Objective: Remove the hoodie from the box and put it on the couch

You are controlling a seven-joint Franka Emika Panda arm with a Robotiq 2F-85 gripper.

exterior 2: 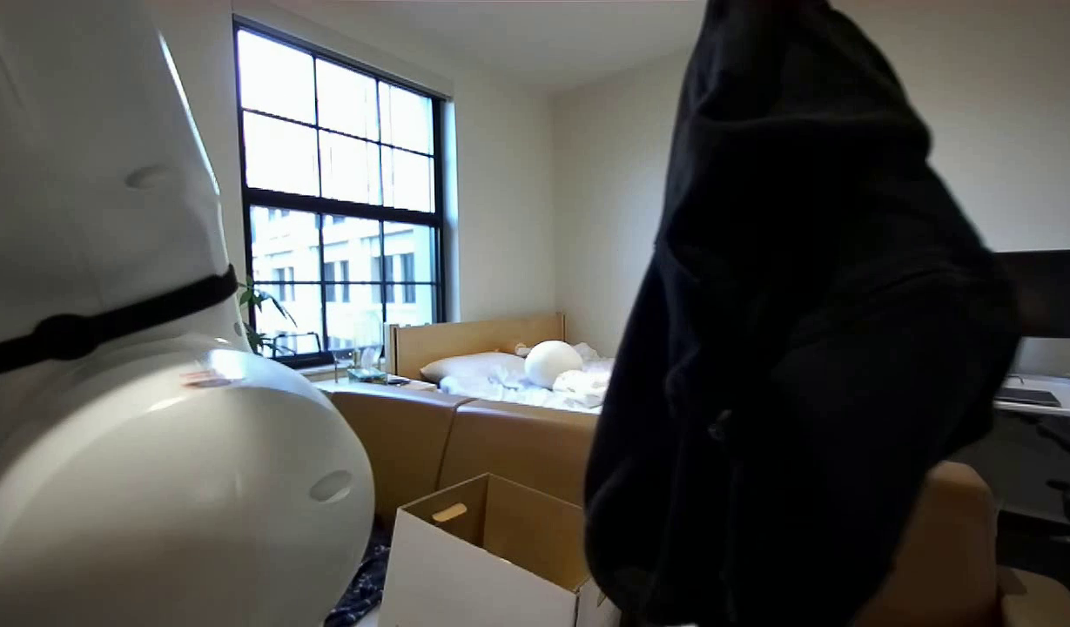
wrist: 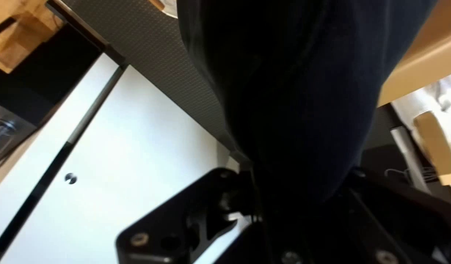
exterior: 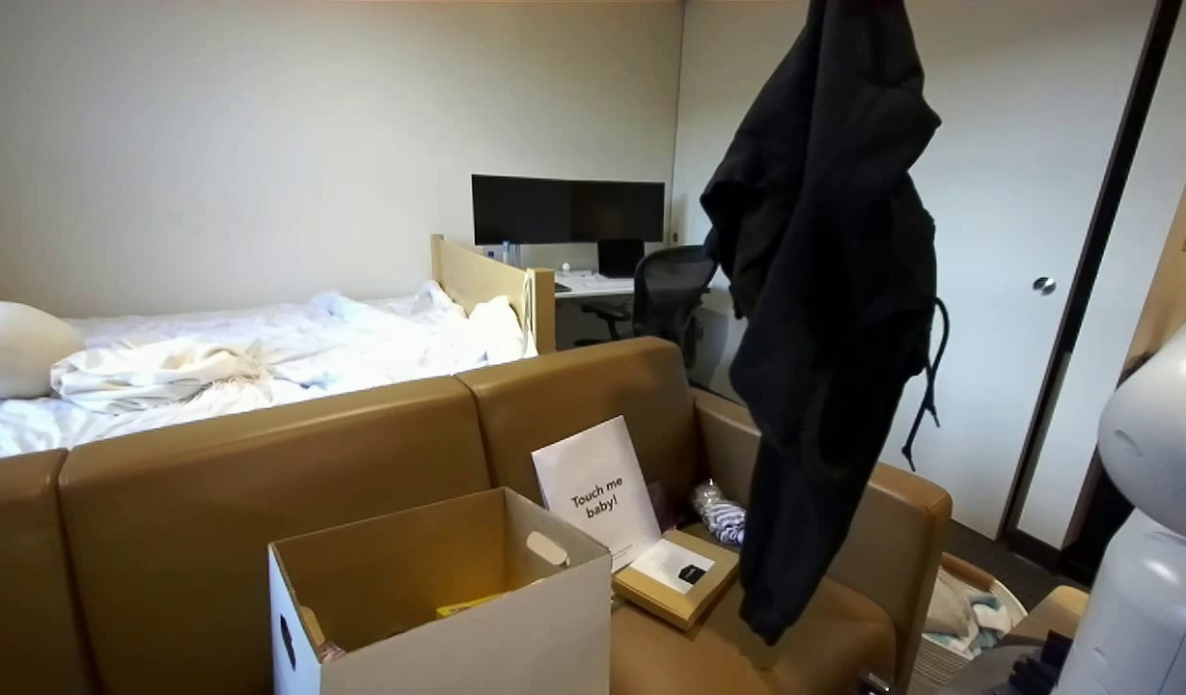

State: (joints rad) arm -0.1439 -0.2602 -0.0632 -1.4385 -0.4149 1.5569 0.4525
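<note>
The black hoodie hangs in a long limp bundle in both exterior views, clear of the box. In an exterior view its lower end hangs in front of the couch's arm and seat; whether it touches the seat I cannot tell. In the wrist view the hoodie runs from between the fingers of my gripper, which is shut on it. The gripper is out of frame in both exterior views. The box stands open-topped in front of the couch backrest; the hoodie partly covers the box in an exterior view.
A flat tan box, a white sign and a striped bundle lie at the couch's corner. Something yellow is inside the box. A bed stands behind the couch. A white basket stands beside the couch arm.
</note>
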